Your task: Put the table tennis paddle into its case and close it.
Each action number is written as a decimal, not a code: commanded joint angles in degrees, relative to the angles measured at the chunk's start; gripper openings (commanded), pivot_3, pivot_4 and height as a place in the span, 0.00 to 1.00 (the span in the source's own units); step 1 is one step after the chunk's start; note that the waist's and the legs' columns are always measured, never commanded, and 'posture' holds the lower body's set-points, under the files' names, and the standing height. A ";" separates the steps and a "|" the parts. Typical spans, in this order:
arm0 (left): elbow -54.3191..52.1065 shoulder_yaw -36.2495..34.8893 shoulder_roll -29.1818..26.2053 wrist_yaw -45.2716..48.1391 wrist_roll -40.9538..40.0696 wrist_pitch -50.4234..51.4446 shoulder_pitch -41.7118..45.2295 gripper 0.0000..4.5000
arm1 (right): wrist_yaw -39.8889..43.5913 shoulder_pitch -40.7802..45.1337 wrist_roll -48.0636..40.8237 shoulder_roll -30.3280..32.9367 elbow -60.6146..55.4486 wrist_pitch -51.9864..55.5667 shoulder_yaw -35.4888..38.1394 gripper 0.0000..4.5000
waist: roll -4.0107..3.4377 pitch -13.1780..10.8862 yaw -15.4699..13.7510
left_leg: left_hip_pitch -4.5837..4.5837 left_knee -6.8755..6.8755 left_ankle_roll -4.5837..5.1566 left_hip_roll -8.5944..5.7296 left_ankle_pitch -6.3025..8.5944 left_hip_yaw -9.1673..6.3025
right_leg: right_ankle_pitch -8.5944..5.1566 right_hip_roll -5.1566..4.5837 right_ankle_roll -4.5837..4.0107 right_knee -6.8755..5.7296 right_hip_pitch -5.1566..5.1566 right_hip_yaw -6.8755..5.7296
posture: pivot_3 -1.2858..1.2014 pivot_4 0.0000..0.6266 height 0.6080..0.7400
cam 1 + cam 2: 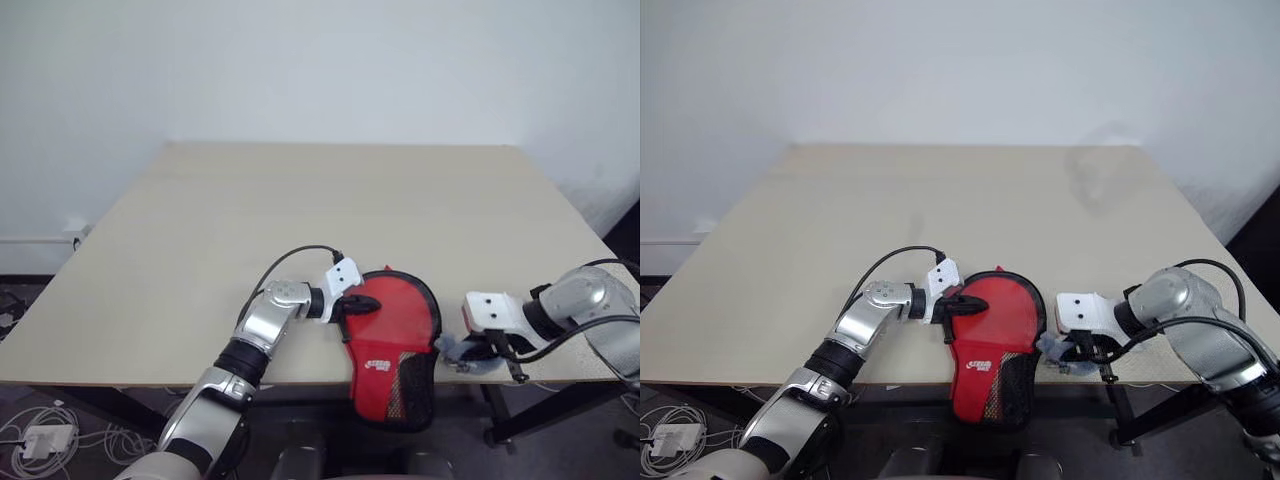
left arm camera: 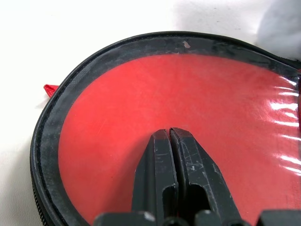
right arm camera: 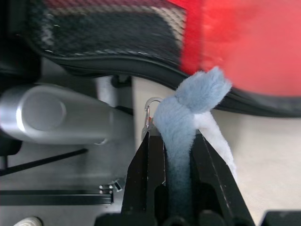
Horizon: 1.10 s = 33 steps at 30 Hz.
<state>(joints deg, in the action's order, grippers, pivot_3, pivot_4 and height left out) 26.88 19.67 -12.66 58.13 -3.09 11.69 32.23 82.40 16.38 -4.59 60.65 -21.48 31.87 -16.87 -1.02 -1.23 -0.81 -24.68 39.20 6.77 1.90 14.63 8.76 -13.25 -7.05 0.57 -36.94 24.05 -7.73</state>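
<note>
Left pincer (image 2: 170,134) pressed closed on the case (image 1: 395,345), paddle (image 2: 178,103) inside. Right pincer (image 3: 176,141) gripped a fuzzy grey tag (image 3: 188,117) at the bench (image 1: 300,220) edge.

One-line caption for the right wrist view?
Right gripper shut on a grey-blue fuzzy pull beside the case holding the red paddle.

Pale beige table (image 1: 300,230), mostly bare. Near front edge, towards right: paddle-shaped case (image 1: 395,345), black trim, see-thru side up, red paddle (image 1: 385,320) visible inside; handle end overhangs edge. Just right of case, at edge: small fluffy grey-blue tag (image 1: 462,350).
</note>
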 commanded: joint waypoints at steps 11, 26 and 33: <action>4.66 2.51 -0.94 0.28 2.87 1.62 -0.66 0.00 | -0.77 -7.84 -2.93 3.49 -6.30 0.94 1.36 0.02 | 0.18 -0.01 -0.58 | 0.04 0.10 0.08 -0.08 0.31 -0.14 | -0.11 -0.05 0.19 0.28 -0.30 -0.14 | 0.52 0.00 0.74; 6.02 3.10 -0.62 0.34 2.82 0.48 0.31 0.00 | 3.95 -5.14 -10.25 10.13 -1.08 -0.95 6.82 0.02 | 0.14 -0.02 -1.65 | 0.03 0.31 0.51 -0.52 0.58 -0.33 | -0.29 -0.56 0.51 0.33 -0.59 -0.46 | 0.52 0.00 0.74; 5.77 3.29 -0.51 0.42 2.83 0.42 -0.04 0.00 | 1.79 -8.33 -13.32 10.65 -6.32 2.00 6.09 0.02 | 0.15 -0.01 -1.67 | 0.00 0.43 0.80 -1.16 0.76 -0.52 | -0.39 -1.15 1.02 0.32 -0.81 -0.53 | 0.52 0.00 0.74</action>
<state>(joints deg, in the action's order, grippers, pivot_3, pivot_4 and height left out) 28.74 21.31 -11.95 58.85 -3.09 10.50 34.08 82.46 8.77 -16.48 69.58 -25.49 33.00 -10.84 -0.87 -1.24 -2.48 -24.67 39.63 7.59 0.66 15.40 8.23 -13.65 -8.30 1.67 -36.63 23.21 -8.31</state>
